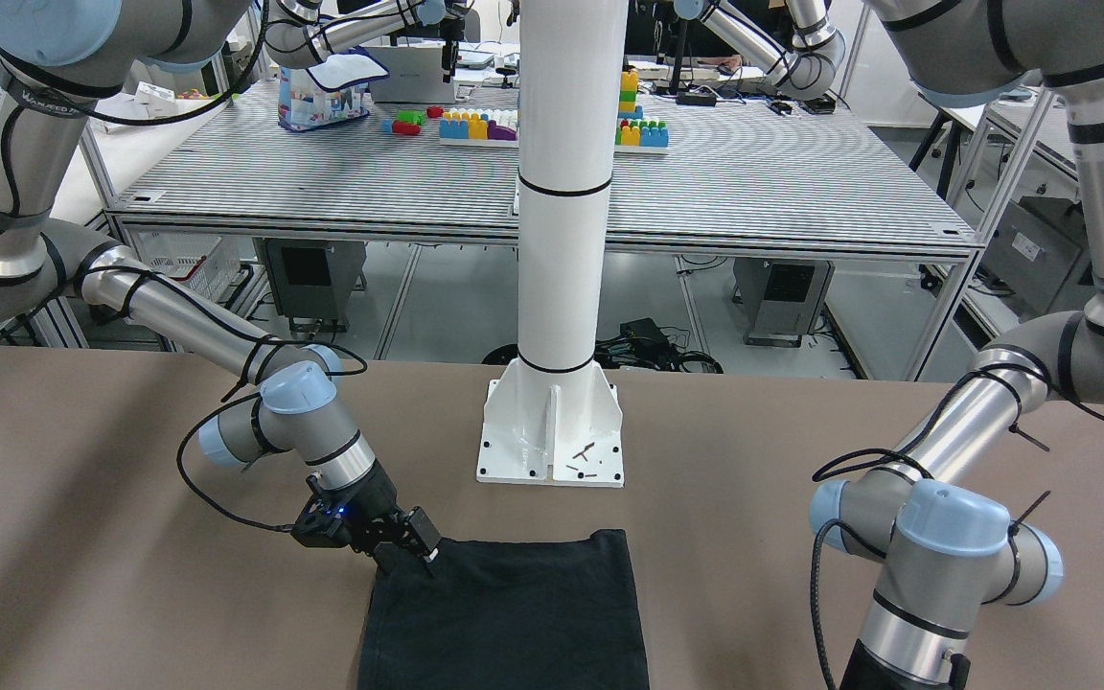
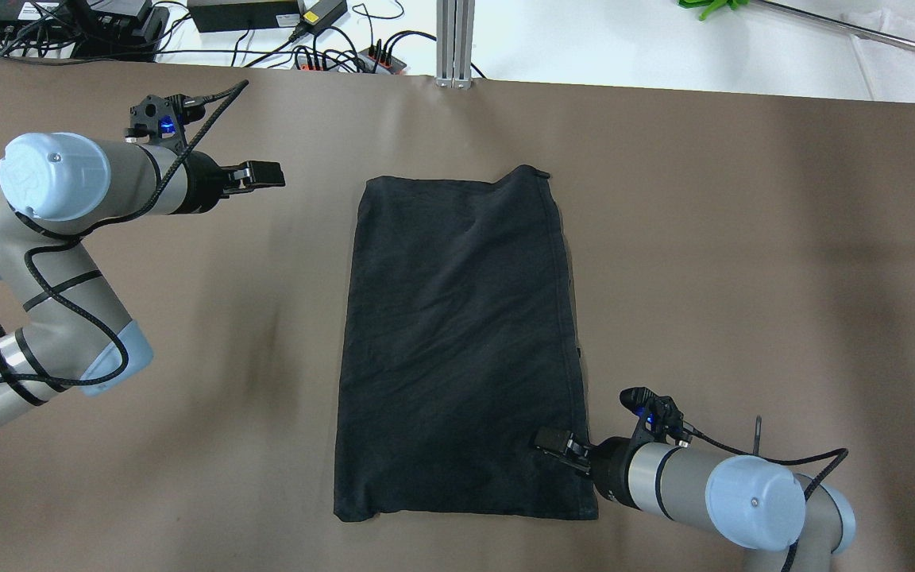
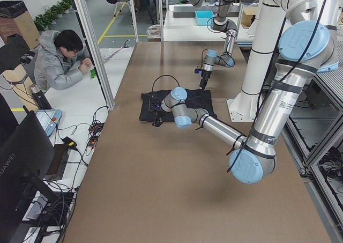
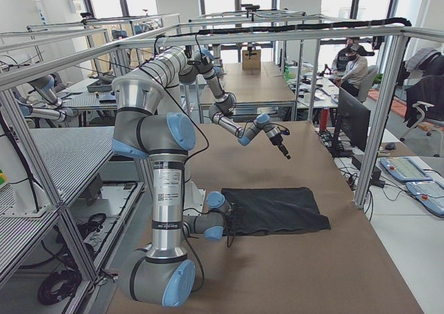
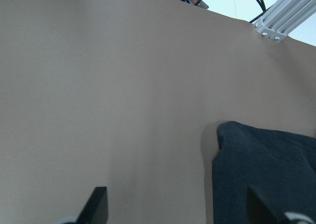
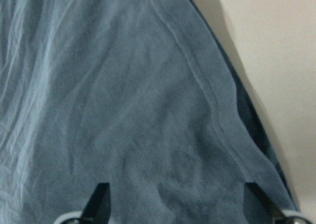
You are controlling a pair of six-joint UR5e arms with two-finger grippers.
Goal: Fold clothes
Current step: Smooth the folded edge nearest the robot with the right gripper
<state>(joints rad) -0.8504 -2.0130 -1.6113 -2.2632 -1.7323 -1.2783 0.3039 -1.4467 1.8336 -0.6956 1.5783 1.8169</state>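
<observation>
**Figure. Black garment and 2 grippers, single moment.**

The black garment (image 2: pixel 457 342) lies flat on the brown table (image 2: pixel 743 278) as 1 long rectangle. Its short ends face toward and away from the robot. In the front-facing view its robot-side end lies near the white pole's base plate (image 1: pixel 552 450) but apart from it.

(a) The right gripper (image 2: pixel 546 442) sits low over the garment's right long edge, close to the robot-side corner. In the right wrist view its 2 fingertips (image 6: pixel 98 204) stand wide apart. Fabric fills the space between them, and the stitched hem runs toward the right-hand tip. Nothing is clamped, and whether the tips press on the cloth cannot be told.

(b) The left gripper (image 2: pixel 271 175) points toward the garment's far left corner but stands well apart from it, over bare table. The right-side view shows it raised clear above the surface. In the left wrist view its 2 fingertips (image 5: pixel 97 204) are likewise spread wide and hold nothing. The garment's corner appears at the lower right of that view, with table surface below the other tip.
</observation>
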